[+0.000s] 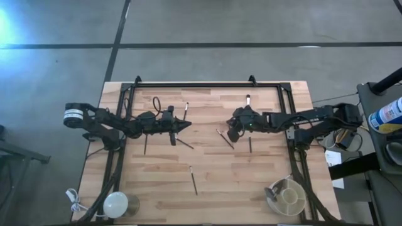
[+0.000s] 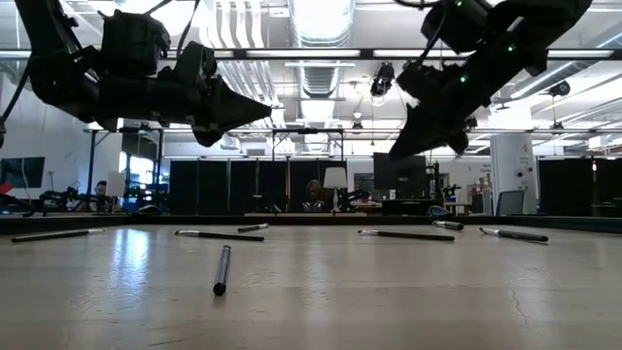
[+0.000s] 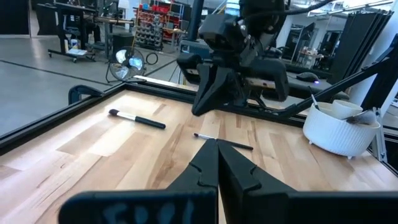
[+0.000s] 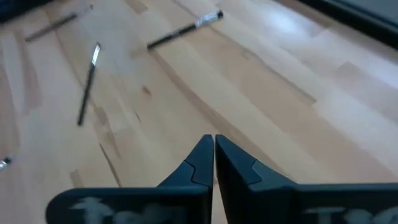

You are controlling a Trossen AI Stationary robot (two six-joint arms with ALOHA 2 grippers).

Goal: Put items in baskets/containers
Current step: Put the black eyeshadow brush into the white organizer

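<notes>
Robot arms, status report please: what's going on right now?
Left gripper and right gripper shut, empty, above table. Brushes scattered loose. Tub at corner. Nothing obstructing.

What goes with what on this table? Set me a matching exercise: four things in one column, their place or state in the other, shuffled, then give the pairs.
Things:
1. cream tub
2. white dome
3. left gripper
4. right gripper

Place or state:
a. table corner on the left arm's side, at the high view's bottom
b. shut, empty, tipped down toward the wood
c. table corner on the right arm's side, at the high view's bottom
d. shut, empty, pointing level across the table

Pairs: 1-c, 2-a, 3-d, 4-b
</notes>
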